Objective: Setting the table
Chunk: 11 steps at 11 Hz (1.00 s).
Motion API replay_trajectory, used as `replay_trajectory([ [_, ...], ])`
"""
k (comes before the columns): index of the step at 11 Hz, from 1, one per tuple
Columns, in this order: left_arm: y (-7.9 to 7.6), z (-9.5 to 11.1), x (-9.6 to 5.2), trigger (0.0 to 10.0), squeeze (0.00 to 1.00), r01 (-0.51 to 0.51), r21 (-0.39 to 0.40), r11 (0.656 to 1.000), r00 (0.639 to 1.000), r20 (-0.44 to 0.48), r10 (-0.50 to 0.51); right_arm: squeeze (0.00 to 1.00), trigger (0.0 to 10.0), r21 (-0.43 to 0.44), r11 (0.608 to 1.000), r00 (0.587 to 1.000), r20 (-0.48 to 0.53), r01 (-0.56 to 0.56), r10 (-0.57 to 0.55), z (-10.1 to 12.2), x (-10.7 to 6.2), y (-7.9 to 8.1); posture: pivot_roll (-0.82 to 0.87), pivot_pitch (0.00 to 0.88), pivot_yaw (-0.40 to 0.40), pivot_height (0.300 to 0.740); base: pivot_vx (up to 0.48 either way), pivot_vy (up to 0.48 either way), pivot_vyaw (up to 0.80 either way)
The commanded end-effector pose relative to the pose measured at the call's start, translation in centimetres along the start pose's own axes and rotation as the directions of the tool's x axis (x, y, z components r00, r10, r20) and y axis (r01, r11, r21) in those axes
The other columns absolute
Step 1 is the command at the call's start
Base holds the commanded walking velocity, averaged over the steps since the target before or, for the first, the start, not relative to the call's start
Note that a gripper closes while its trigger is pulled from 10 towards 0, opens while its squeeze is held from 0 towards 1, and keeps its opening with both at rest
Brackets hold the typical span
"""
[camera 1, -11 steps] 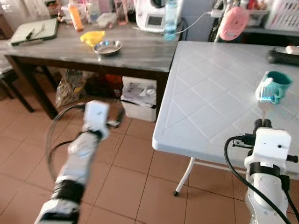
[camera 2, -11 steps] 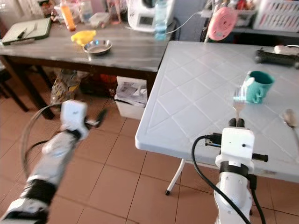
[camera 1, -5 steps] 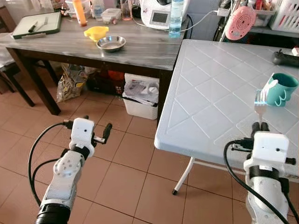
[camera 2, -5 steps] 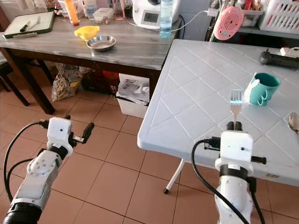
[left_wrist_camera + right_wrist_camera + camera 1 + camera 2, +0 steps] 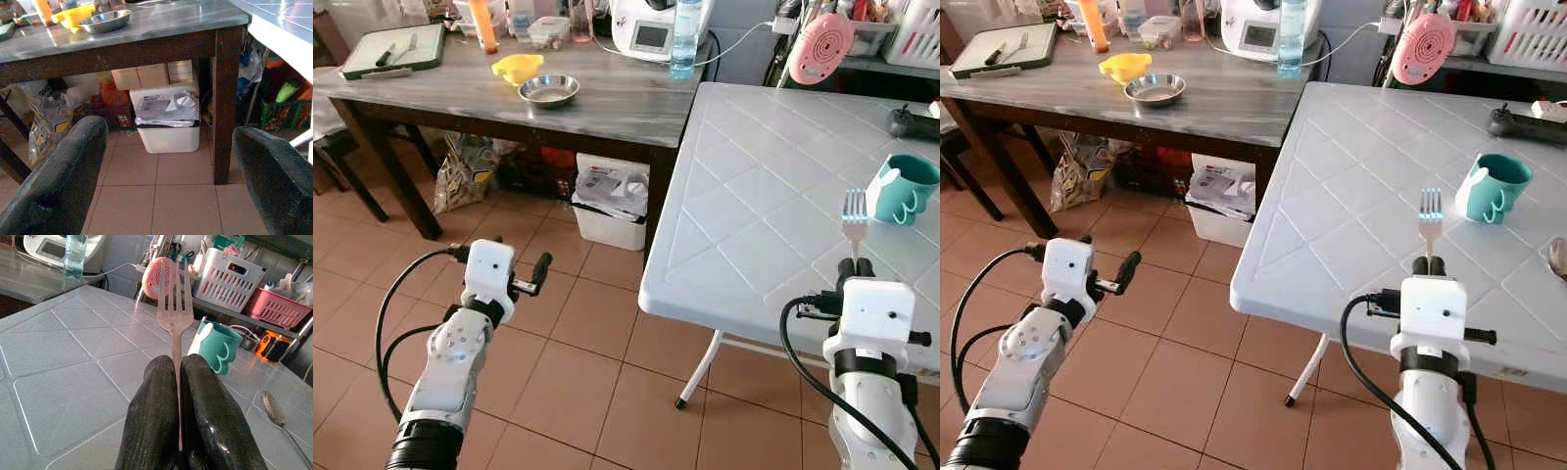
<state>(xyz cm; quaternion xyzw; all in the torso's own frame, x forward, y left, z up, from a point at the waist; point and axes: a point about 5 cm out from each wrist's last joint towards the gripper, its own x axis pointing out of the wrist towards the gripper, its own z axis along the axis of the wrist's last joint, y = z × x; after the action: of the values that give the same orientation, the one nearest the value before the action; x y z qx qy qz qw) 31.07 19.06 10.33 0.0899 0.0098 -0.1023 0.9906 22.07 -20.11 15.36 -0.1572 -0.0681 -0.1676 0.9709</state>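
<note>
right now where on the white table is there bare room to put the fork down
The white table is bare across its near and left part, from its front edge up to the teal mug. It gets busier to the right, by the mug and the spoon. The right gripper holds the fork over that bare stretch.

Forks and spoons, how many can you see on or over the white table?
2. A fork is clamped in the right gripper, tines up, above the white table. A spoon lies flat on the table, to the right of the teal mug. More may lie out of view.
</note>
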Motion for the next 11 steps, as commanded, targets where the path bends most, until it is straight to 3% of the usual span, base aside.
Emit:
replay_trajectory([
  [1, 0.0, 0.4, 0.2, 10.0, 0.0, 0.015, 0.003, 1.0, 1.0, 0.002, -0.015, 0.0, 10.0, 0.004, 1.0, 1.0, 0.022, 0.012, -0.013, 0.4, -0.1, -0.2, 0.05, 0.069, 0.036, 0.74, 0.0, 0.255, 0.0],
  [11, -1.0, 0.6, 1.2, 10.0, 0.0, 0.043, -0.012, 0.999, 0.999, -0.001, -0.043, 0.0, 10.0, 0.002, 0.999, 0.999, 0.023, 0.04, -0.04, 0.4, -0.1, -0.4, 0.04, 0.062, 0.055, 0.74, 0.0, 0.375, 0.0],
])
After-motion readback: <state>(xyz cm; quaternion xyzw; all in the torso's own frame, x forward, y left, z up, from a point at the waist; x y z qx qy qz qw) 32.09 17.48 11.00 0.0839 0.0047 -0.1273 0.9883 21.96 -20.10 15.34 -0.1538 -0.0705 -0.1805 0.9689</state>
